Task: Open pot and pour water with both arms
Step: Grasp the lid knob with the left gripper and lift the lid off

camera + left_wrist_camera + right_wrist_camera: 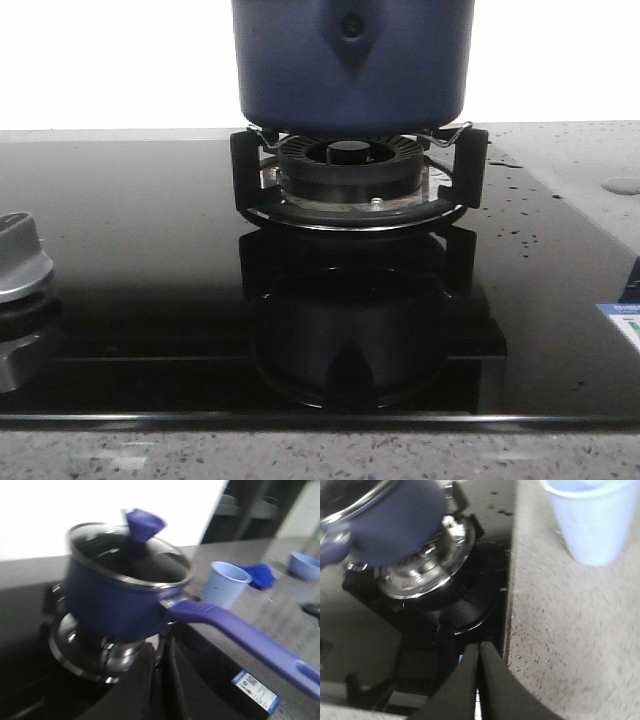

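Left wrist view shows the pot [120, 597] sitting on the burner [97, 652], its glass lid [132, 555] on top with a blue knob [144, 525], so nothing has been opened yet. I'd say we're at the very start, the approach before the lid comes off. The long handle [240, 632] sticks out toward the front edge of the hob, with a pale blue cup [222, 585] standing on the stone counter [280, 605] just beside the hob. The left gripper [160, 680] has its fingers pressed together, holding nothing; the right gripper [479, 680] looks the same, closed and empty (both hang off to the side of the pot, not touching it). Next, one arm probably needs to part its fingers and come down over that knob, while the other goes for the handle.
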Robot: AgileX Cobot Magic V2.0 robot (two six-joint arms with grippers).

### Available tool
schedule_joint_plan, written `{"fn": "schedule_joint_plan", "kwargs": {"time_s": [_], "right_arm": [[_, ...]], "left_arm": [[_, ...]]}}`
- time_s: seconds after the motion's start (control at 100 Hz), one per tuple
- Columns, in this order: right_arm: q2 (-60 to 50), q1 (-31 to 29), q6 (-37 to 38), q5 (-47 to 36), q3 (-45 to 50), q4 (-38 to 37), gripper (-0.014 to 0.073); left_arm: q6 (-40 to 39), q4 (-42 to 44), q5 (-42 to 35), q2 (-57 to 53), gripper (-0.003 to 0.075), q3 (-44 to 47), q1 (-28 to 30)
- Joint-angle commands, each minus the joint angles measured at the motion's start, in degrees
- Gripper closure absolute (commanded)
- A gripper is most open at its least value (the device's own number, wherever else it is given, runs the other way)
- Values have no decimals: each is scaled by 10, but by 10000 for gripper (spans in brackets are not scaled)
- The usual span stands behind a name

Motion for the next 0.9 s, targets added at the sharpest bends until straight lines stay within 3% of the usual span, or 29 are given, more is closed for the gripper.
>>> {"fn": "schedule_joint_plan", "kwargs": {"time_s": [0.0,0.11,0.18,0.28,0.35,0.4,0.79,0.89], "right_arm": [[11,-2,-52,-34,-22,20,663],[11,-2,-53,-47,-27,20,577],[11,-2,-53,-53,-32,20,436],[11,-2,-53,-67,-36,20,157],[11,-2,-54,-75,-37,19,12],[11,-2,-61,-79,-37,18,-45],[-11,-2,-77,-99,-37,18,-64],[-19,-2,-77,-102,-38,15,-64]], "left_arm": [[77,-50,38,63,720,-71,-18],[126,-49,64,134,654,-139,-39],[153,-48,77,179,539,-183,-53],[161,-48,75,244,335,-241,-73],[161,-48,75,287,251,-278,-84],[161,-48,75,315,233,-301,-89],[205,-49,74,470,232,-443,-106],[205,-52,71,489,181,-457,-106]]}}
